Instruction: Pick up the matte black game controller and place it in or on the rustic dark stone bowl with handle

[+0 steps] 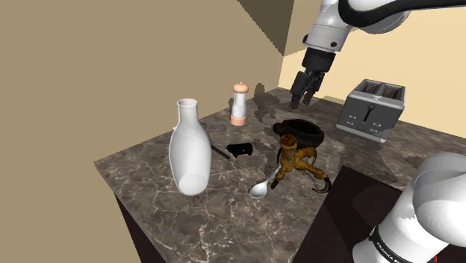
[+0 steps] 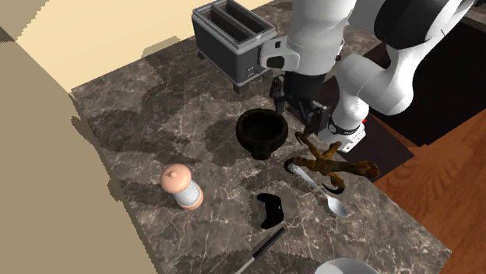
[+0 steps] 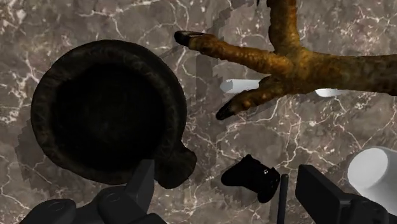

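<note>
Controller [image 1: 240,149] lies well below tool [image 1: 304,101] (jaws apart).

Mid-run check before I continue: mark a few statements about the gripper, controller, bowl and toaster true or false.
1. The gripper is open and holds nothing. True.
2. The game controller lies in the bowl. False: it lies on the counter, apart from the bowl.
3. The bowl holds nothing. True.
4. The toaster is tipped on its side. False: it stands upright.
</note>
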Robot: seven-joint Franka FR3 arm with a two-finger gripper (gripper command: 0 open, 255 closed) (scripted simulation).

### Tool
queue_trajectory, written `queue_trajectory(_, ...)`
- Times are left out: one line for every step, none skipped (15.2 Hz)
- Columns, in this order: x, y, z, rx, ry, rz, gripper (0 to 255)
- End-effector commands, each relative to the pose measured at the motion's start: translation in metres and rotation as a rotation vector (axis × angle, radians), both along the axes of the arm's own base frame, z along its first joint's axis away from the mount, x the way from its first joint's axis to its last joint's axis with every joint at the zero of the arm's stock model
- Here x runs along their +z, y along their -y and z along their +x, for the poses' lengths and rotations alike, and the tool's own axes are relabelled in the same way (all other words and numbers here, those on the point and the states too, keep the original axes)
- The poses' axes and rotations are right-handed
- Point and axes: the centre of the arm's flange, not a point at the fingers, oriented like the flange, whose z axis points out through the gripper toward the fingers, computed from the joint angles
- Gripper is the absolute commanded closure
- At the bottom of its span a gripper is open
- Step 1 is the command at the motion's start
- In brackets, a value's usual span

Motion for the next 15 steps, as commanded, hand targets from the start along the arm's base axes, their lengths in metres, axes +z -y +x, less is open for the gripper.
queue_trajectory(-0.012, -0.013, 0.02, 0.087, 0.015, -0.018, 0)
queue_trajectory(-0.018, -0.02, 0.03, 0.129, 0.022, -0.026, 0)
queue_trajectory(-0.025, -0.027, 0.038, 0.171, 0.028, -0.035, 0)
queue_trajectory(-0.032, -0.035, 0.047, 0.213, 0.035, -0.043, 0)
queue_trajectory(-0.038, -0.043, 0.056, 0.255, 0.041, -0.052, 0)
queue_trajectory(-0.045, -0.051, 0.064, 0.297, 0.048, -0.06, 0)
queue_trajectory(-0.052, -0.06, 0.071, 0.339, 0.054, -0.069, 0)
queue_trajectory(-0.058, -0.069, 0.079, 0.381, 0.061, -0.077, 0)
queue_trajectory(-0.065, -0.078, 0.086, 0.423, 0.067, -0.086, 0)
queue_trajectory(-0.072, -0.087, 0.093, 0.465, 0.074, -0.094, 0)
queue_trajectory(-0.079, -0.097, 0.099, 0.506, 0.08, -0.103, 0)
queue_trajectory(-0.086, -0.107, 0.105, 0.548, 0.087, -0.111, 0)
queue_trajectory(-0.093, -0.117, 0.111, 0.59, 0.093, -0.12, 0)
queue_trajectory(-0.1, -0.127, 0.116, 0.632, 0.1, -0.128, 0)
queue_trajectory(-0.107, -0.137, 0.121, 0.674, 0.106, -0.137, 0)
